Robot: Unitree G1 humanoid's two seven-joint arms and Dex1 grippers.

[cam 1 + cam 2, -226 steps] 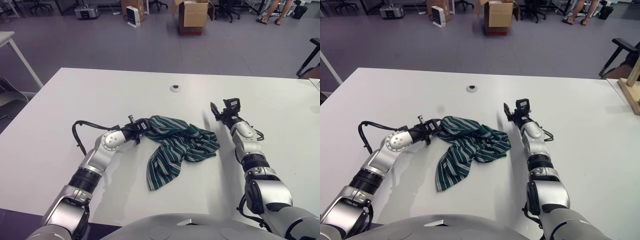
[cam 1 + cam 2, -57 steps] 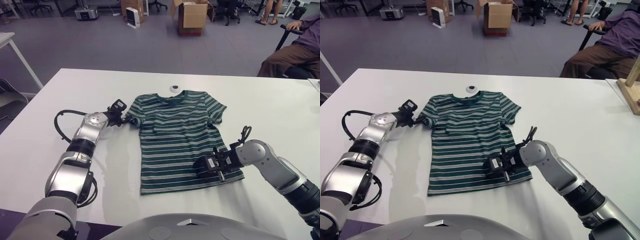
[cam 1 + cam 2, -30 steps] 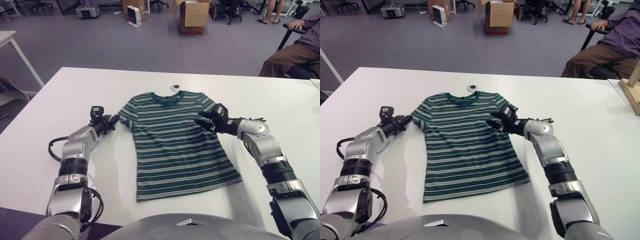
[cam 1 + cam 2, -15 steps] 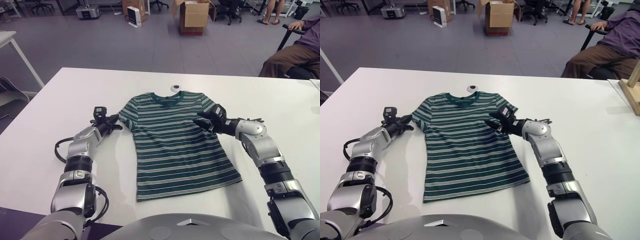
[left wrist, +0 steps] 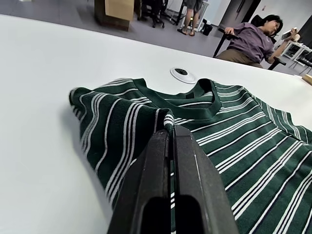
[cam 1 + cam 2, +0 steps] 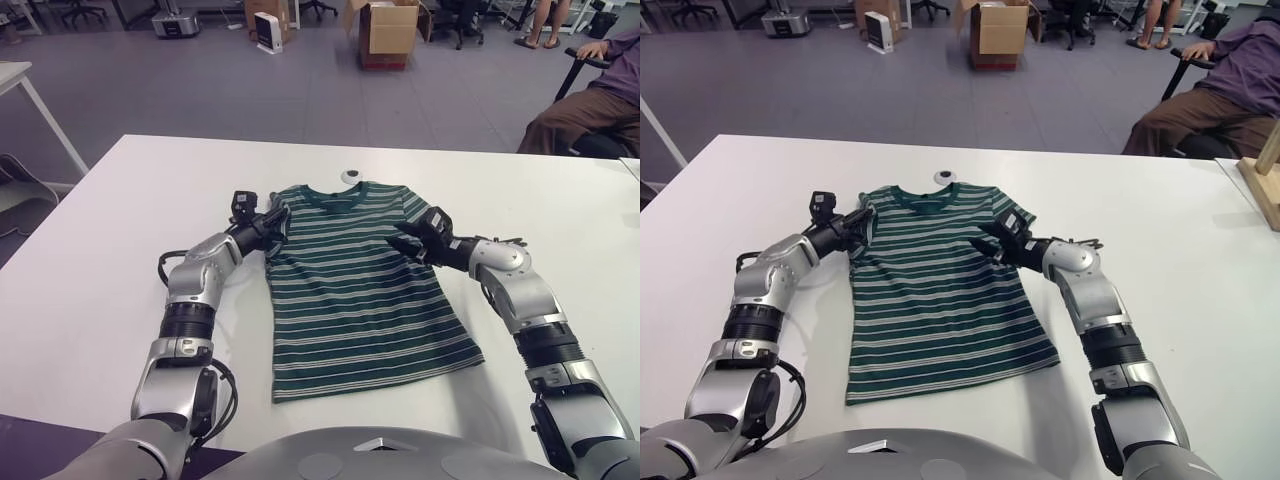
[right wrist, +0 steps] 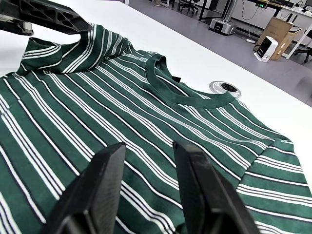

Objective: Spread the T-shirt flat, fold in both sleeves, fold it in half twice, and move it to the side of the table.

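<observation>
Green-and-white striped cotton T-shirt point(image 6: 360, 300) flat at centre of white worktop point(image 6: 110, 210), collar far, hem near. Small round grey cable grommet point(image 6: 350, 176) just behind collar. Left hand point(image 6: 276, 223) at left sleeve; right hand point(image 6: 402, 238) beside right sleeve.

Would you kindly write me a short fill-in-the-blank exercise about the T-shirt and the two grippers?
1. The left gripper is pinching the T-shirt's ____.
2. The fingers of the right gripper stand ____ over the striped cloth.
3. The round grommet in the table lies just beyond the shirt's ____.
Missing words: sleeve; open; collar.
</observation>
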